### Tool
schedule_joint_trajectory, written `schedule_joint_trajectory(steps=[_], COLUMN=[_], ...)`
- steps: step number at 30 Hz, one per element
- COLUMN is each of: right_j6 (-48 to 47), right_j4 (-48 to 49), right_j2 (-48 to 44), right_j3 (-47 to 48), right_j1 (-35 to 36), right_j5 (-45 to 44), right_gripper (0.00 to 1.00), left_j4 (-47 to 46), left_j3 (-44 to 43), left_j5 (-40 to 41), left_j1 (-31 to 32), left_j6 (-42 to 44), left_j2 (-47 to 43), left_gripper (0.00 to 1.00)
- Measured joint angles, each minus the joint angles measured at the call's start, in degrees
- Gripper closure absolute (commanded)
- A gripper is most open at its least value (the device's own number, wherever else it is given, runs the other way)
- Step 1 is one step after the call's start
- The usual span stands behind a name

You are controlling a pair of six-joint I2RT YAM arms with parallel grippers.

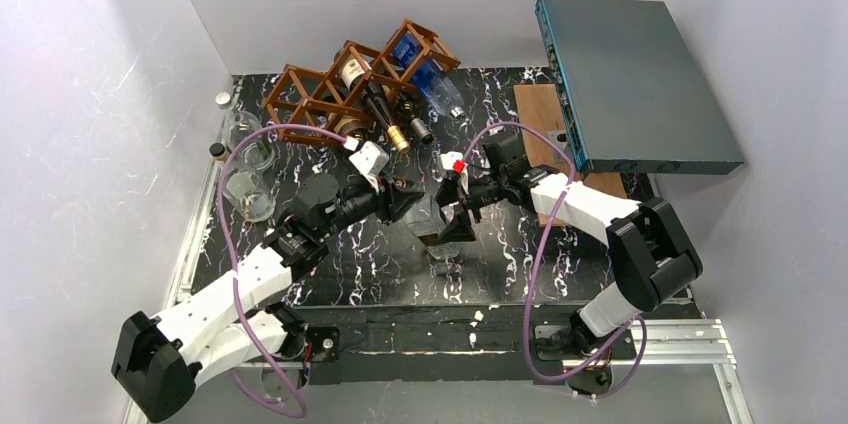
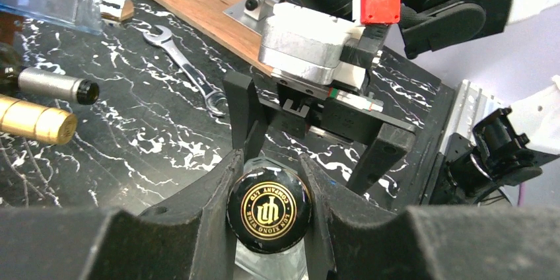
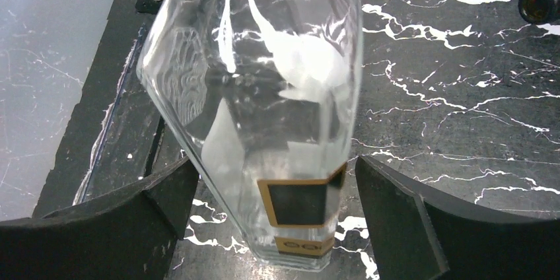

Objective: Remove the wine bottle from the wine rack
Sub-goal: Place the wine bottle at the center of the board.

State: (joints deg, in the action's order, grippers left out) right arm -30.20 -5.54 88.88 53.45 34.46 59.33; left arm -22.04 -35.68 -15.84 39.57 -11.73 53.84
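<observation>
Left gripper [image 2: 269, 184] is clenched on the clear glass bottle's [image 3: 264, 82] black cap [image 2: 269, 210], apparently carrying it alone, while the right gripper's [image 3: 277, 181] jaws stand wide beside its body.

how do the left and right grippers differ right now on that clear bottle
The left gripper is shut on the clear bottle's black cap; the right gripper is open, fingers flanking the body with a gap showing. The left is at the bottle's top end, the right at its labelled body. Both are at the same bottle.
</observation>
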Motion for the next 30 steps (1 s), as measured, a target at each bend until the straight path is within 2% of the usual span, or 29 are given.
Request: schedule_joint_trajectory(steps=[9, 14, 15, 16, 19, 22, 30], right_j6=[1.88, 0.2, -0.11, -0.26, -1.38, -1.99, -3.26], right_j4=[-0.28, -1.77, -2.1, -2.16, -2.93, -3.78, -4.87], right_j2=[0.0, -0.04, -0.57, -0.72, -1.42, -1.51, -1.51], right_j3=[0.02, 0.02, 0.02, 0.02, 0.02, 0.02, 0.02], right_j1=[-0.59, -1.66, -2.12, -2.14, -2.36, -2.75, -3.21], right_j5=[0.02, 0.02, 0.0, 0.02, 0.02, 0.07, 0.44], right_gripper=[0.02, 0.02, 0.02, 0.02, 0.02, 0.02, 0.02], left_j4=[13.66, 31.21, 35.95, 36.81, 36.52, 31.69, 25.29], left_j3=[-4.17, -11.76, -14.1, -14.4, -14.51, -14.51, -15.96], left_j5=[3.61, 11.72, 14.08, 14.49, 16.17, 17.38, 16.94], left_j1=[0.0, -1.53, -4.39, -6.36, -17.05, -25.77, -33.68], left_j6=[6.29, 13.99, 15.54, 16.17, 15.8, 15.74, 14.56], left_j2=[-4.46, -6.75, -6.69, -6.67, -5.11, -2.23, 4.74], left_gripper=[1.0, 1.0, 1.0, 1.0, 1.0, 1.0, 1.0])
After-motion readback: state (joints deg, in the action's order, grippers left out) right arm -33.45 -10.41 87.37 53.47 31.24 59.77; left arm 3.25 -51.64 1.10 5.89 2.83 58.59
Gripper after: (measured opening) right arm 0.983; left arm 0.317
